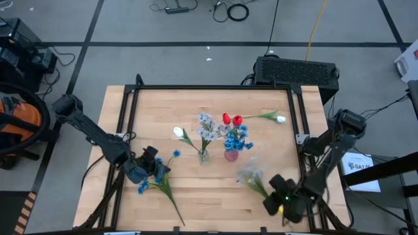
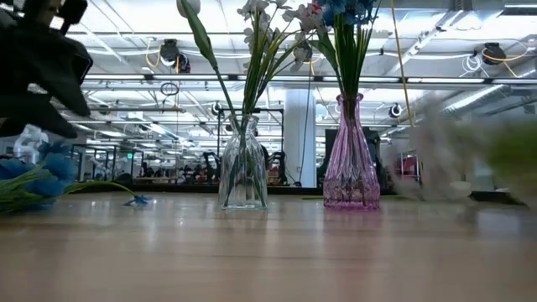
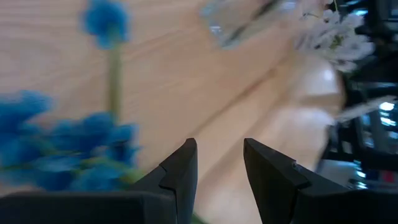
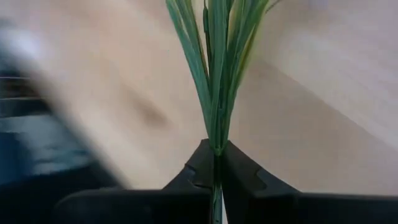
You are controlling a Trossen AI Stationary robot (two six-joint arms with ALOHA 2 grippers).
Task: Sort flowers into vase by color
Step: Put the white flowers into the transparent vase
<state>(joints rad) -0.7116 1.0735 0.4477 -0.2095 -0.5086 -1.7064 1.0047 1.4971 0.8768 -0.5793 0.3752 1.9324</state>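
Note:
A clear vase holds pale lavender-white sprays and a white tulip. Beside it, a pink vase holds blue sprays and red tulips. A blue spray lies flat on the table at the near left. My left gripper hangs open just beside its flower clusters, with nothing between its fingers. At the near right, my right gripper is shut on a pale lavender spray. A white tulip lies on the table at the far right. My right gripper pinches the pale spray's bundle of green stems between its two fingers. The fingers slant down from the near right, and the stems run on past the fingertips. The blurred flower end shows above the tabletop, toward the vases.
The two vases stand close together at the table's middle. A black frame runs along the table's edges. Bare wood lies along the near edge between the two arms.

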